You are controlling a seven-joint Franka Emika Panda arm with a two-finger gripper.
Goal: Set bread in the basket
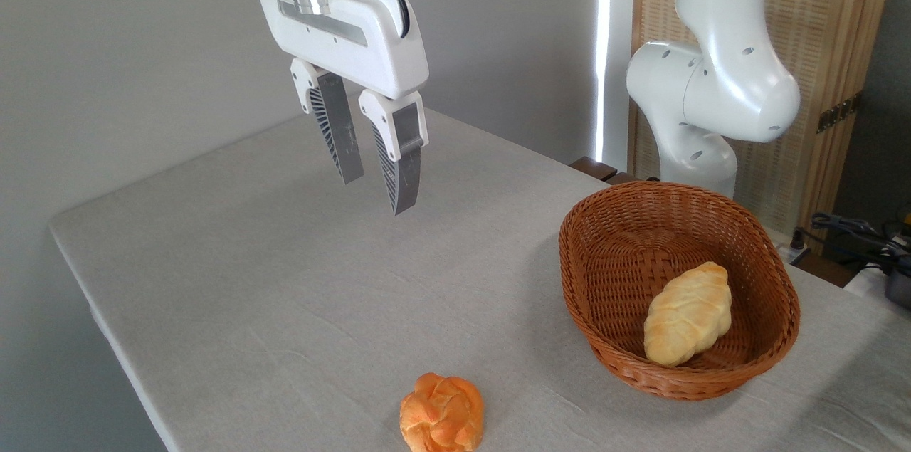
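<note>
Robot gripper (376, 188) hanging above the grey surface (285, 281), fingers parted and holding nothing, orange knotted bread (442, 414) lying on the surface near the front edge, left of the wicker basket (619, 224), pale oval loaf (687, 313) inside the basket.

Orange-golden bread (441, 413); reddish-brown woven basket (591, 274); pale yellow loaf (687, 313); grey tablecloth (285, 295); white pincer (377, 194).

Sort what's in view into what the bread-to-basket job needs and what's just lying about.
Needed: orange bun on the table; wicker basket; open gripper, empty, raised above the table.

Just there: pale loaf already in the basket; cables at far right.
</note>
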